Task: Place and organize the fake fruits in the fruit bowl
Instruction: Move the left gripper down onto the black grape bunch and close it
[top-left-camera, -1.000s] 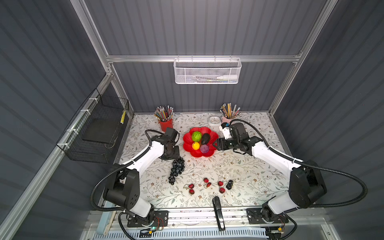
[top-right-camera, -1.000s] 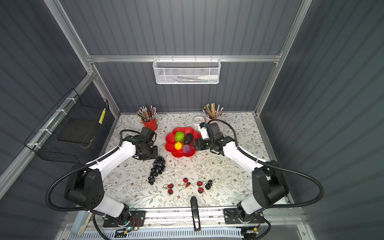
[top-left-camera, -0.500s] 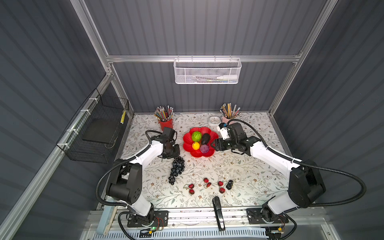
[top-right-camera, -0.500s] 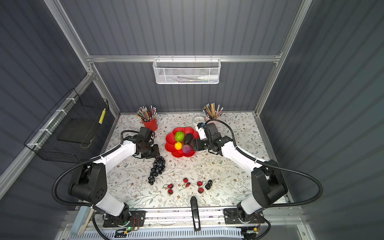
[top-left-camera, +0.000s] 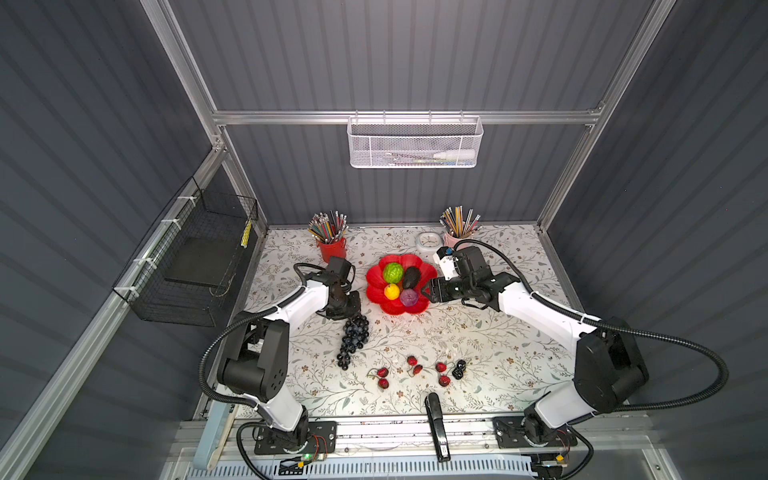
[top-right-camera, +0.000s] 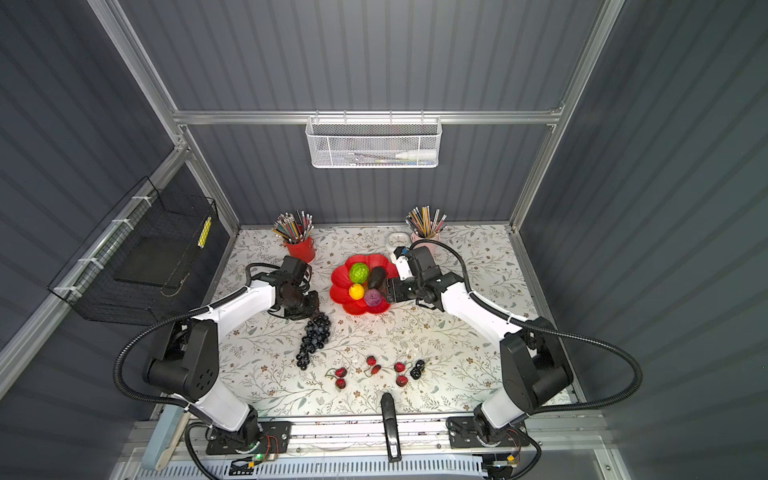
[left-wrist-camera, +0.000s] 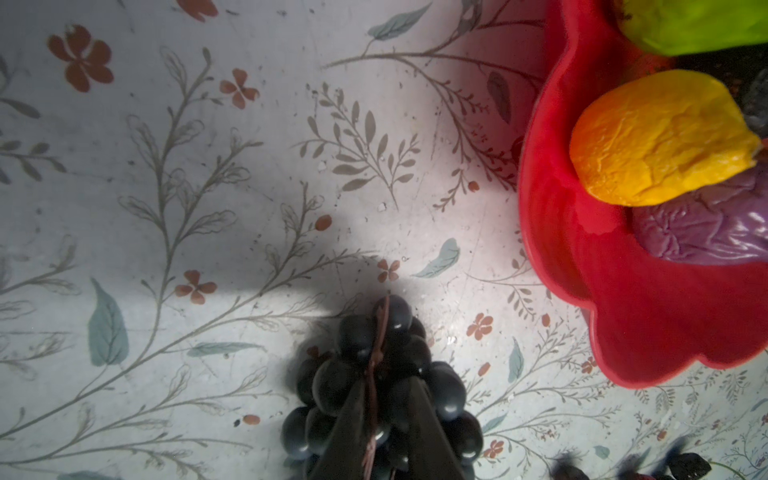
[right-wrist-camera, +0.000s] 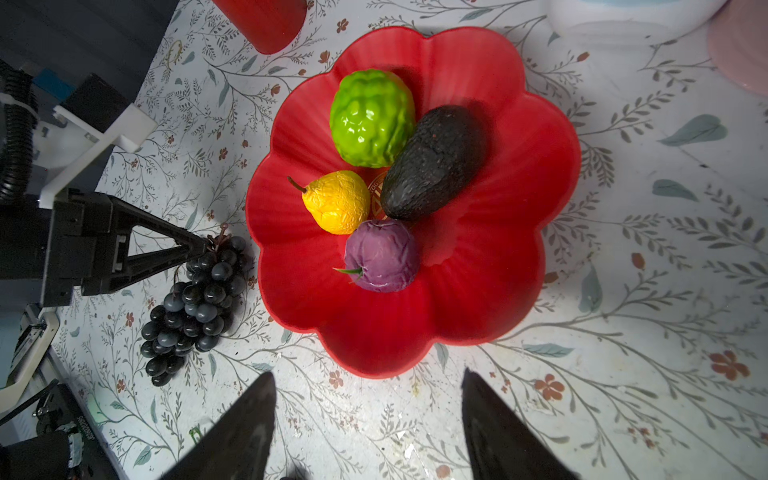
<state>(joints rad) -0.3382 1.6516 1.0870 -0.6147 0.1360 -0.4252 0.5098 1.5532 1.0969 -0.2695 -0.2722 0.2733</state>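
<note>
My left pincer (left-wrist-camera: 388, 419) pinched the stem of the grape bunch (top-left-camera: 353, 340) lying on the surface just beside the red fruit bowl (top-left-camera: 378, 291). My right pincer (right-wrist-camera: 370, 419) stood apart at the bowl's opposite rim. Inside lay a bumpy green fruit (right-wrist-camera: 372, 118), avocado (right-wrist-camera: 434, 162), pear (right-wrist-camera: 338, 201) and purple fruit (right-wrist-camera: 382, 255); cherries (top-left-camera: 415, 368) sat well apart.

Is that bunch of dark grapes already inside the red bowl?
No, the grape bunch lies on the table beside the fruit bowl, outside its rim.
</note>
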